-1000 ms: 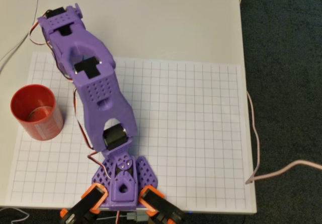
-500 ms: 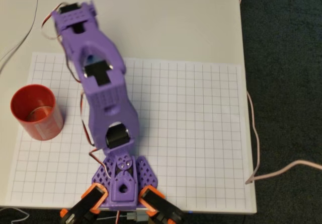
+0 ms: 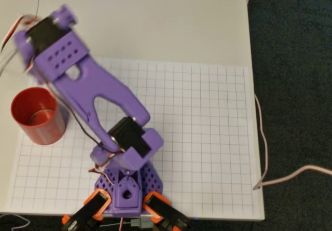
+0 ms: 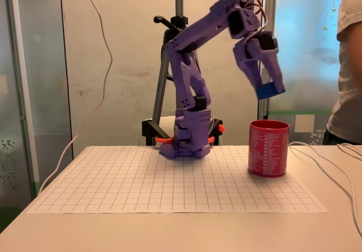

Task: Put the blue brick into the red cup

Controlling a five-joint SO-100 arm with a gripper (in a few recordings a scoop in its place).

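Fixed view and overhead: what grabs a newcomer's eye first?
The purple arm arches high from its base at the back of the grid mat, its gripper hanging in the air with the blue brick pinched at its tip. Just below the brick, the red cup stands upright on the mat's right side in the fixed view. In the overhead view the arm's far end is motion-blurred beside the cup.

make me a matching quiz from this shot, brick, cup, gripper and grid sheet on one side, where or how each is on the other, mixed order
Things:
1. blue brick
2. red cup
3. gripper
4. grid sheet

Places or states:
A. lies flat, covering the table
B. held in the air at the fingertips
C. stands upright on the grid
D. points down above the cup, shut on a load

Pairs: 1-B, 2-C, 3-D, 4-A
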